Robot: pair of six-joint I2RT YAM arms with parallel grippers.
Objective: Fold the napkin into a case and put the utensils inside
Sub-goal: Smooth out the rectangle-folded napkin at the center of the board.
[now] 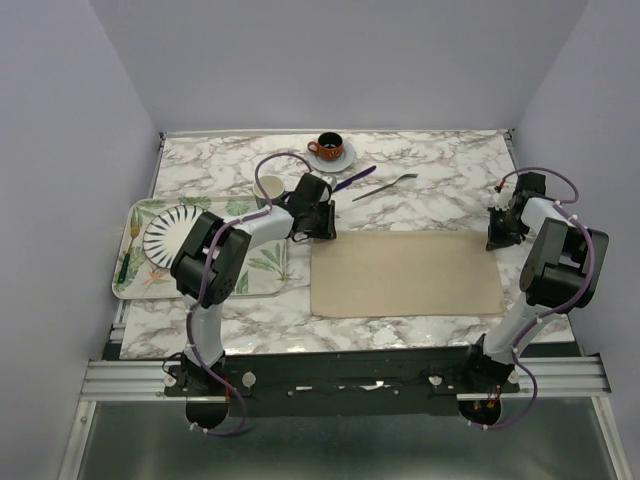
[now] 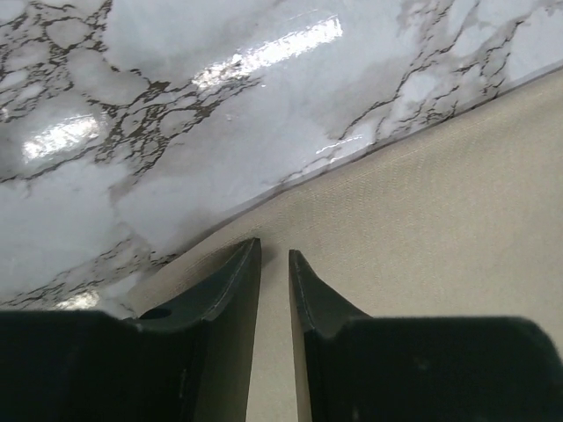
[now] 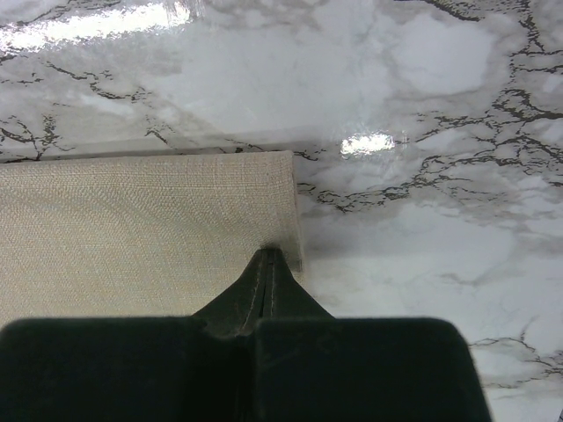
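Napkin, plain beige cloth rectangle, lies flat near-centre on the marble table; no case yet, but the first fold is made and being straightened. Left gripper sits over its far-left corner, jaws a narrow gap apart. The right gripper is pressed together at the far-right corner, possibly pinching hem. Next: secure both corners, then let them go. Slim purple knife and silver fork lie beyond.

I read the marble table carrying the napkin flat at centre, tray at 9 o'clock, and saucer, knife and fork toward 12 o'clock.
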